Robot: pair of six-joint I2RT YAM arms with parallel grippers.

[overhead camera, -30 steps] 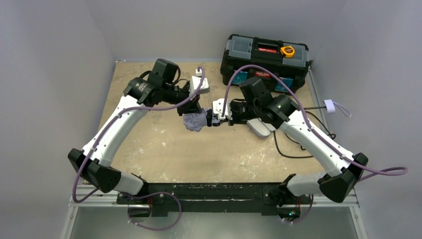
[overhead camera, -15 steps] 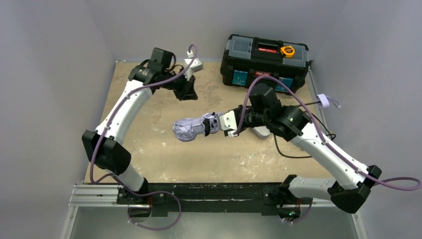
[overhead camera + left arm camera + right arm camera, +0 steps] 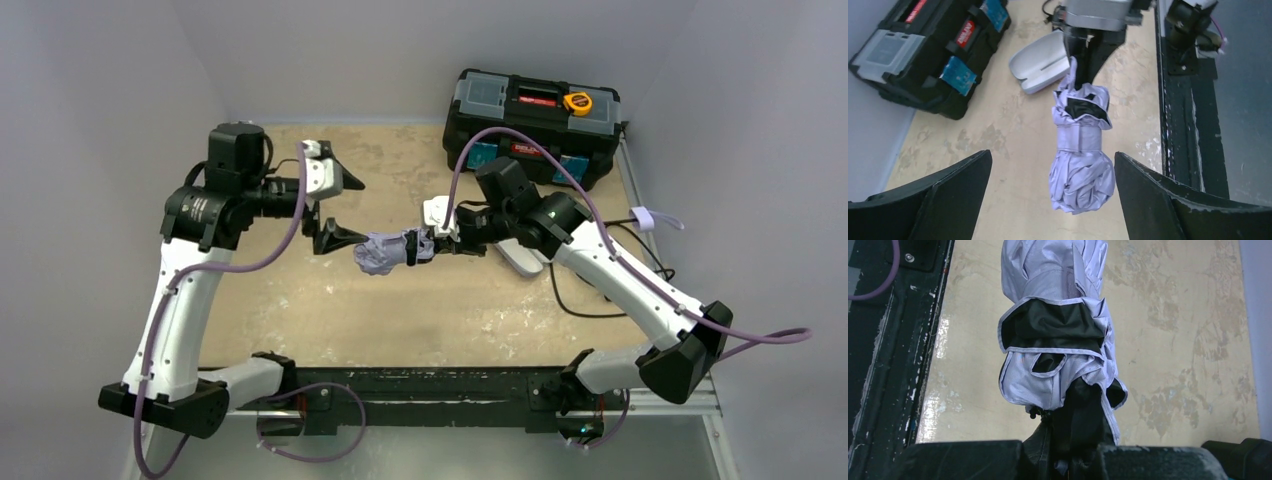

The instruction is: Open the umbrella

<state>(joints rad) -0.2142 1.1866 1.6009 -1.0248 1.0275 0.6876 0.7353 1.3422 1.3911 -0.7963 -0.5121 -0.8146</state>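
Umbrella (image 3: 380, 253) folded in right gripper (image 3: 425, 247), left gripper (image 3: 358, 212) agape nearby

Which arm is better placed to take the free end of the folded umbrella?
Left: the left gripper, open, faces the umbrella at its loose end; the right gripper is shut on its other end.
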